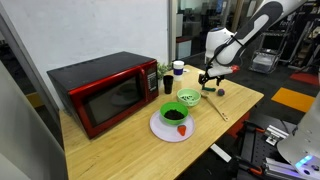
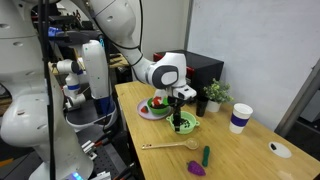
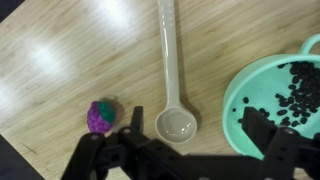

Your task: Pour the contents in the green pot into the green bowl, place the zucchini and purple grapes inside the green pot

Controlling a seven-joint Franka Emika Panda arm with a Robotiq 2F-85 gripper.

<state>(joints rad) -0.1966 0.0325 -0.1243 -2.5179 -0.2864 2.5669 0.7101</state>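
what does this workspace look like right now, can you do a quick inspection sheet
surface: wooden table, no spills seen
job's things: green pot holds dark bits; green bowl sits on a white plate; zucchini and purple grapes lie on the table, outside the pot
clutter: long spoon, red microwave, paper cup, small plant
grippers: pincer open and empty, above the spoon's bowl, beside the pot
cables: nothing seen on the table
surroundings: white wall, lab equipment beside the table
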